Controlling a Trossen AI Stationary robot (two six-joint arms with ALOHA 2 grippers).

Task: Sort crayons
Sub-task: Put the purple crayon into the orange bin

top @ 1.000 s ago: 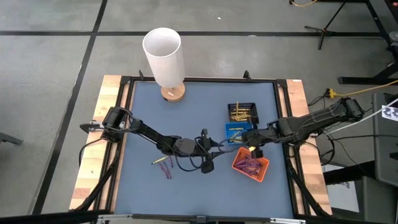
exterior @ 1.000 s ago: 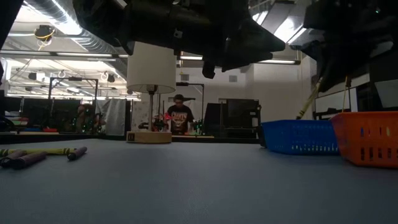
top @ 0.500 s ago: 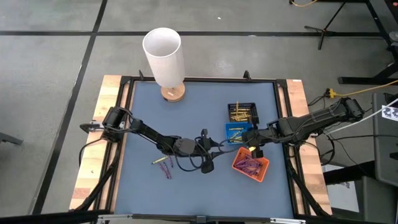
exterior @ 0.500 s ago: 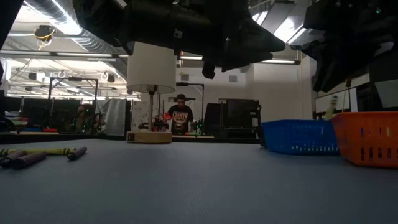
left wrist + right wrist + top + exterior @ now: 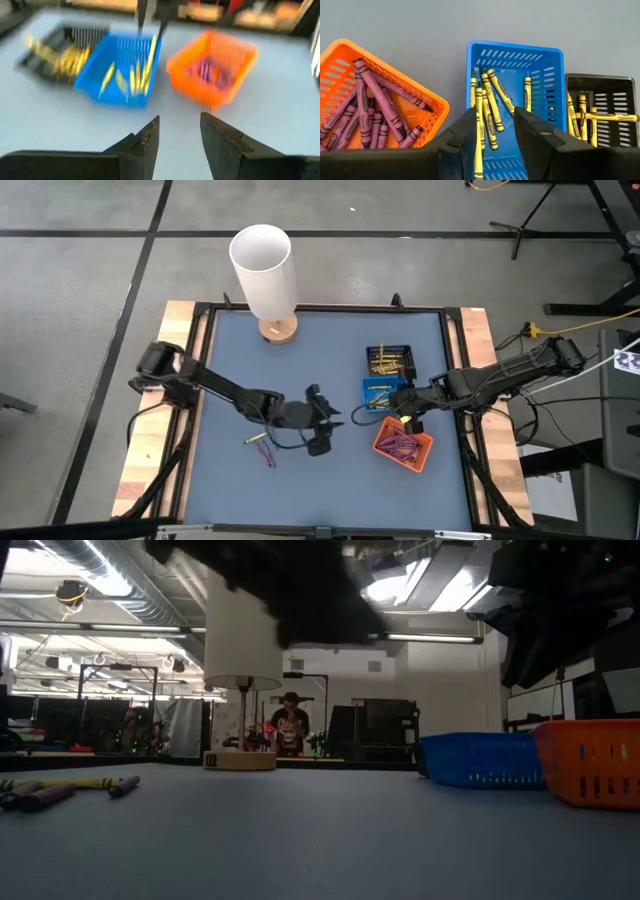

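Note:
Yellow crayons [image 5: 492, 107] lie in the blue tray [image 5: 550, 85], and more yellow ones fill the black tray [image 5: 592, 115]. Purple crayons [image 5: 375, 107] lie in the orange tray [image 5: 340, 57]. A few loose crayons [image 5: 264, 448], yellow and purple, rest flat on the mat left of centre. My right gripper [image 5: 492, 130] hangs open above the blue tray, holding nothing. At mid-table my left gripper [image 5: 179, 132] is open and empty, pointing toward the trays and raised off the mat.
A white lamp [image 5: 264, 275] on a wooden base stands at the table's far edge. The three trays sit close together at the right, black [image 5: 390, 362], blue [image 5: 378, 392] and orange [image 5: 404, 446]. Bare blue mat [image 5: 300, 490] lies along the near side.
My right gripper has opened and let go of a yellow crayon, which dropped into the blue tray. My left gripper has drawn back toward the table's left edge and tipped up closer to level, staying open.

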